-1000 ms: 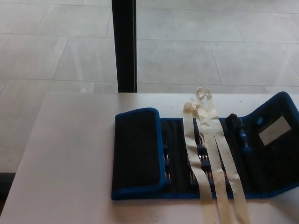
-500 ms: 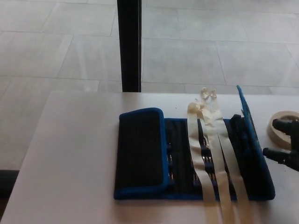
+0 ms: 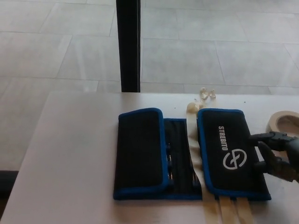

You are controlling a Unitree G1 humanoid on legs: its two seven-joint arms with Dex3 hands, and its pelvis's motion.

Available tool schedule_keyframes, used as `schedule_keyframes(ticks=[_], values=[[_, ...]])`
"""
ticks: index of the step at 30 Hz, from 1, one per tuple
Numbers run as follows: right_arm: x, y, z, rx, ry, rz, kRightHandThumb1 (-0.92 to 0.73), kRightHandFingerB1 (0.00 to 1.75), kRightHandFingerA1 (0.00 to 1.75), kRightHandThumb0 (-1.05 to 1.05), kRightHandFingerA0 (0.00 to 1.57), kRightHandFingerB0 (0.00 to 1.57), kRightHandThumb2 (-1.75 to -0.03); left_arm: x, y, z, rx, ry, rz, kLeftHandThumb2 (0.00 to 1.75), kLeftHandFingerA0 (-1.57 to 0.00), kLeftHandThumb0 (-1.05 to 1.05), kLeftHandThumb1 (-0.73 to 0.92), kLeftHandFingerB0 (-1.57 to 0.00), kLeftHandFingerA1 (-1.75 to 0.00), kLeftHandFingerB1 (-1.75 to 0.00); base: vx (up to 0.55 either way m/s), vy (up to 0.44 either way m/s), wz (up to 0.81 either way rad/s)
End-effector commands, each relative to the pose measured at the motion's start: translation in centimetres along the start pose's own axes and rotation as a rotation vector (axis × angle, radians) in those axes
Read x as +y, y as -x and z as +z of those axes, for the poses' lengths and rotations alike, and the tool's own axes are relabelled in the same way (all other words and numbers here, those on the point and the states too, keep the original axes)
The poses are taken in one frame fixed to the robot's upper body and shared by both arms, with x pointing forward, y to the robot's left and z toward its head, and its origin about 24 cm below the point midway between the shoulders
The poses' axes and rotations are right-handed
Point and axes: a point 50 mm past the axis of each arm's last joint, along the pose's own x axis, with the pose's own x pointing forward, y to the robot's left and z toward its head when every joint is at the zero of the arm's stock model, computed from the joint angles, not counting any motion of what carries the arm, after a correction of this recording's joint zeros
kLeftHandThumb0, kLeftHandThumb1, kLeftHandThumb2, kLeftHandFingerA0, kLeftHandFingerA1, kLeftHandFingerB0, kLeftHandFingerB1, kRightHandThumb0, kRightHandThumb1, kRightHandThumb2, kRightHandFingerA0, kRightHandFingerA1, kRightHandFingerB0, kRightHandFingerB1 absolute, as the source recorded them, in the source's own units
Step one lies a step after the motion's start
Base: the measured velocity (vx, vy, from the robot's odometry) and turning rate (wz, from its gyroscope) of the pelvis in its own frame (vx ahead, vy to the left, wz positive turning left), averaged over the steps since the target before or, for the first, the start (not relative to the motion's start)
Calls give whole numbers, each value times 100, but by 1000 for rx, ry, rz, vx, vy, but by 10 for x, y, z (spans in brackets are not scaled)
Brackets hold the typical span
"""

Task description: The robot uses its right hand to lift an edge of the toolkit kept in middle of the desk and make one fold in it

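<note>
While the toolkit (image 3: 191, 154) lies in the middle of the desk (image 3: 70, 154), both of its end flaps are folded inward over the open middle. Its left flap (image 3: 140, 151) is plain black cloth with blue edging, lying flat. Its right flap (image 3: 231, 154) also lies flat, showing its outer face with white lettering and a round white logo. Between the two flaps a narrow strip of the inside shows, dark, with small tools in their loops, though they are too dim to tell apart.

Pale cloth straps (image 3: 194, 112) run under the right flap, bunching at the far edge of the toolkit and coming out again as flat bands at the near edge, where they reach the bottom of the picture.

At the right edge of the view the right hand (image 3: 278, 156) rests at the right border of the folded flap. Its black fingers (image 3: 261, 149) are spread apart and touch the blue edging without closing on it.

Just behind that hand sits a roll of tape (image 3: 282, 122), cream-coloured, flat on the desk and partly cut off by the picture's edge.

Beyond the desk stands a black post (image 3: 128, 44) against a pale tiled floor (image 3: 210, 51).
</note>
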Motion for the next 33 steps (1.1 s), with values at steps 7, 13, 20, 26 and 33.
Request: schedule_keyframes(ticks=[7,13,20,26,33], values=[[31,-1,23,-288,742,43,-54,56,65,-44,46,37,-91,8,-2,15,-20,-57,26,60,-76,-72,67,-50,-74,-50,0,0,0],[40,4,27,-316,935,49,-68,46,72,-41,54,41,-65,8,-3,18,-22,-47,18,61,-77,-72,67,-48,-70,-49,0,0,0],[10,12,25,-245,717,66,-70,47,59,-32,45,38,-60,10,-3,20,-22,-39,13,94,-71,-72,51,-45,-73,-59,0,0,0],[-40,29,45,-287,453,-66,-69,43,64,-35,55,43,-59,11,-3,17,-15,-41,15,60,-76,-73,66,-47,-73,-50,0,0,0],[-124,66,69,-306,194,-331,-67,41,49,-33,64,46,-59,13,-2,17,-17,-65,29,94,-71,-72,51,-45,-73,-60,0,0,0]])
